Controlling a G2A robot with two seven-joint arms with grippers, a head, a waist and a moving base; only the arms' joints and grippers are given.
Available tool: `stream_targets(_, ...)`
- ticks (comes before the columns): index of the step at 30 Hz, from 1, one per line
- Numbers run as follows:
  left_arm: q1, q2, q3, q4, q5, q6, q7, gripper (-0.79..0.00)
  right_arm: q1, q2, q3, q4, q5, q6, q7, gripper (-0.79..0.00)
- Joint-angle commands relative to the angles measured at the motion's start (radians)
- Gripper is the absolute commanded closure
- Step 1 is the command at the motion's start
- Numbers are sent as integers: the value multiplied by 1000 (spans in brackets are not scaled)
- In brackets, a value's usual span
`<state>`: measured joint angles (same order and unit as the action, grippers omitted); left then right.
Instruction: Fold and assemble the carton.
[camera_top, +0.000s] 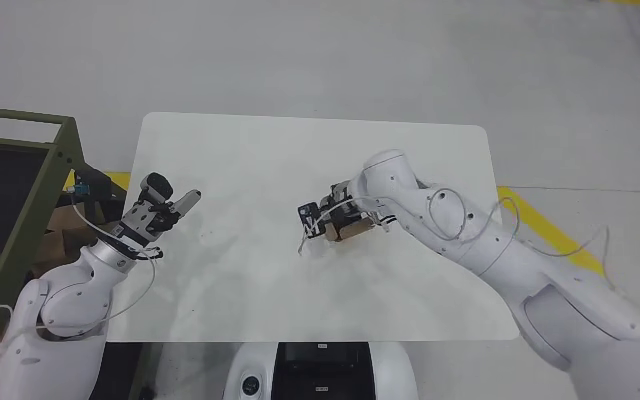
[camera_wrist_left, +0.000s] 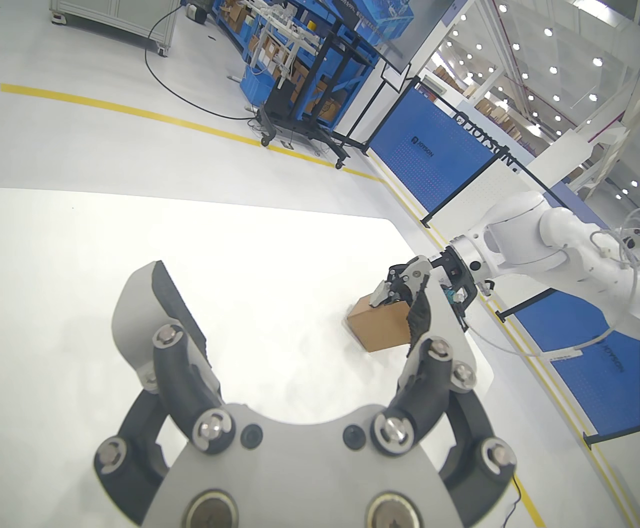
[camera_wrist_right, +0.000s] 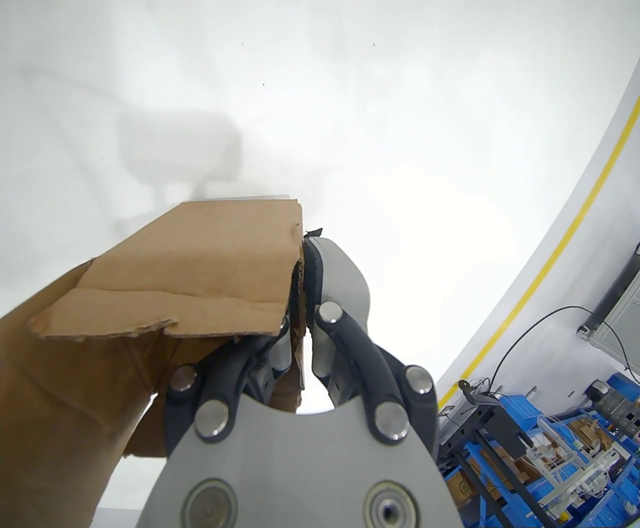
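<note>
One carton, brown, right of centre on the one desk; a flap edge looks ragged. Right hand is clamped on one carton wall, a finger either side. Left hand is spread wide and holds nothing, near the desk's left edge, well apart from the carton.

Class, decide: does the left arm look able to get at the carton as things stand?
Probably yes: bare table lies between the left arm and the carton; its jaws stand open. The right arm clamps one carton wall in its jaws.
</note>
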<state>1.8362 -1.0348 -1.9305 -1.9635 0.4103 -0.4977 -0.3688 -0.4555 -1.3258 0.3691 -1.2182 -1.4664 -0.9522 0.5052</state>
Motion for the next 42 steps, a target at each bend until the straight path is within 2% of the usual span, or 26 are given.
stream_targets(1,0,0,0,0,0,0,0,-785,0,-6,-2,12,-3,-1,-6,0)
stream_targets(4,0,0,0,0,0,0,0,-785,0,-14,-4,28,-12,-1,-16,-9)
stream_targets(5,0,0,0,0,0,0,0,-785,-1,-17,-4,32,-14,-1,-20,-58)
stream_targets(6,0,0,0,0,0,0,0,-785,-1,-19,-3,35,-16,1,-26,-148)
stream_targets(8,0,0,0,0,0,0,0,-785,-1,-22,0,38,-25,5,-38,-228)
stream_targets(10,0,0,0,0,0,0,0,-785,0,-25,3,37,-36,8,-50,-351)
stream_targets(11,0,0,0,0,0,0,0,-785,0,-26,5,31,-41,11,-61,-376)
stream_targets(12,0,0,0,0,0,0,0,-785,2,-27,9,25,-48,18,-74,-520)
stream_targets(16,0,0,0,0,0,0,0,-785,7,-27,28,2,-86,51,-124,-662)
stream_targets(17,0,0,0,0,0,0,0,-785,7,-26,34,-2,-94,57,-137,-742)
stream_targets(21,0,0,0,0,0,0,0,-785,7,-19,62,-25,-117,71,-204,-785)
stream_targets(25,0,0,0,0,0,0,0,-785,1,-7,101,-40,-120,62,-279,-785)
stream_targets(31,0,0,0,0,0,0,0,-785,-23,20,172,-65,-173,120,-390,-785)
stream_targets(38,0,0,0,0,0,0,0,-785,-103,79,346,-116,-186,232,-592,-785)
stream_targets(42,0,0,0,0,0,0,0,-785,-179,120,458,-125,-183,231,-702,-785)
